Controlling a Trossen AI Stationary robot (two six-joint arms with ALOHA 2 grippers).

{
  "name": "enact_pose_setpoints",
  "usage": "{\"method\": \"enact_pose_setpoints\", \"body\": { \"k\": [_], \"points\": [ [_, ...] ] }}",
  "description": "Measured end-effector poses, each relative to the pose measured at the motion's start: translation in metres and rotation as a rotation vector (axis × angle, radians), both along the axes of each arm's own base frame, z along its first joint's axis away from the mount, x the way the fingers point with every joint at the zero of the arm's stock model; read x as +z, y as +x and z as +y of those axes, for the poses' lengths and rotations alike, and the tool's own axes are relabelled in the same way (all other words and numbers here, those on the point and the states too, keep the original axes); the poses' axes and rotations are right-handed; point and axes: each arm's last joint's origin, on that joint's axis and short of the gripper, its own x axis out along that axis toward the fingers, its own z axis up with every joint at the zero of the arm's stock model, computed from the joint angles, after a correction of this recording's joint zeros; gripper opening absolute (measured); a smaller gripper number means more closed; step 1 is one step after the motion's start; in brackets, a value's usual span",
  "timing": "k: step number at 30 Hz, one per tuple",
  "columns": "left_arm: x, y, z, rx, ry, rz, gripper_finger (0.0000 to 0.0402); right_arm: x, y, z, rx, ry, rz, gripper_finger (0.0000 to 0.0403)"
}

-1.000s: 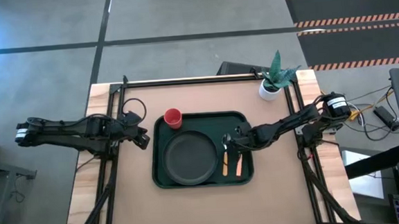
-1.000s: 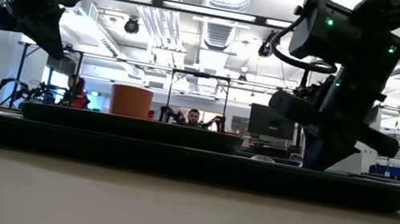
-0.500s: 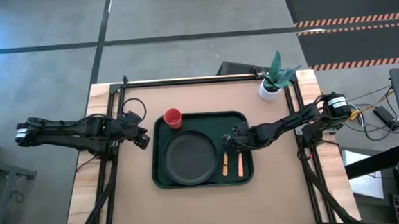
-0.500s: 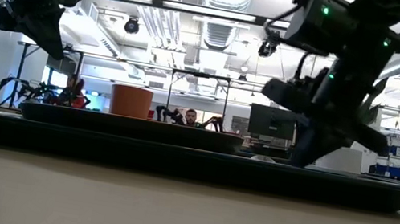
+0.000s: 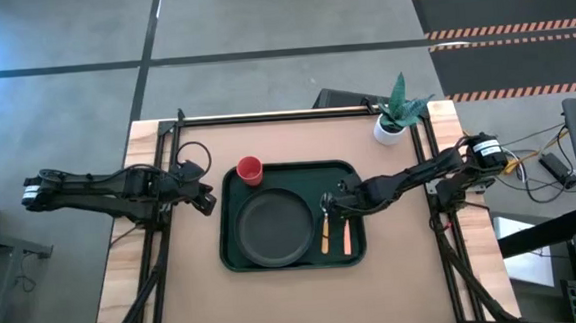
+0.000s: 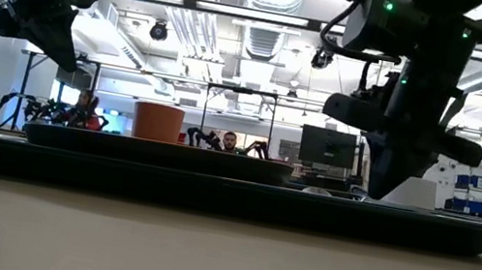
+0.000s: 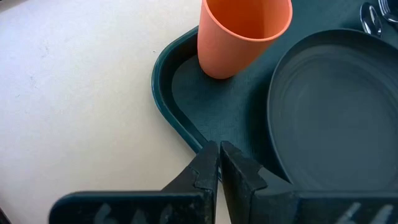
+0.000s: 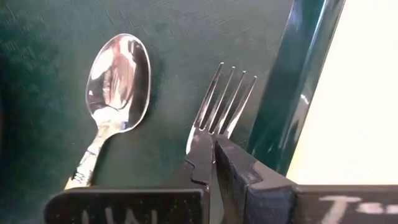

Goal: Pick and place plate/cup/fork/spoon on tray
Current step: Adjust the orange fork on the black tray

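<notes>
The dark green tray (image 5: 236,255) lies mid-table. On it stand the round dark plate (image 5: 272,228) and, at its far left corner, the red cup (image 5: 250,169). The spoon (image 5: 325,234) and the fork (image 5: 346,238) lie side by side at its right, handles toward the near edge. My right gripper (image 5: 332,207) is shut low over the fork's neck, with the tines (image 8: 227,93) showing beyond its fingertips and the spoon's bowl (image 8: 118,78) beside them. My left gripper (image 5: 208,202) is shut and empty, held high just outside the tray's left rim (image 7: 163,93) near the cup (image 7: 244,34). My right gripper's shut fingers (image 8: 202,158) point down over the fork's neck (image 8: 200,138), where the tines join the handle. The fingers hide the spot, so I cannot tell whether they touch it. The fork lies flat on the tray floor.
A white pot with a green plant (image 5: 393,115) stands at the table's far right corner. Black frame rails run along the table's left, right and far sides. The tray's right rim (image 8: 298,87) lies close beside the fork. In the low view, people show in the room behind.
The fork's handle has swung from a slant to lie parallel with the spoon. My right gripper has tipped over and come back upright above the fork's tine end, staying low over the tray.
</notes>
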Motion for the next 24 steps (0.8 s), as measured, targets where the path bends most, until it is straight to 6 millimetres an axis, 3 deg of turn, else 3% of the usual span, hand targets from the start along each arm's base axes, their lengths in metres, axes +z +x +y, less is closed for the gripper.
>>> {"method": "enact_pose_setpoints", "body": {
  "k": [14, 24],
  "points": [
    [0.0, 0.0, 0.0, 0.0, 0.0, 0.0, 0.0, -0.027, 0.01, 0.001, 0.03, -0.03, 0.044, 0.0008],
    [-0.003, 0.0, 0.0, 0.0, 0.0, 0.01, 0.0, -0.03, 0.02, 0.001, 0.042, -0.048, -0.04, 0.0008]
  ]
}}
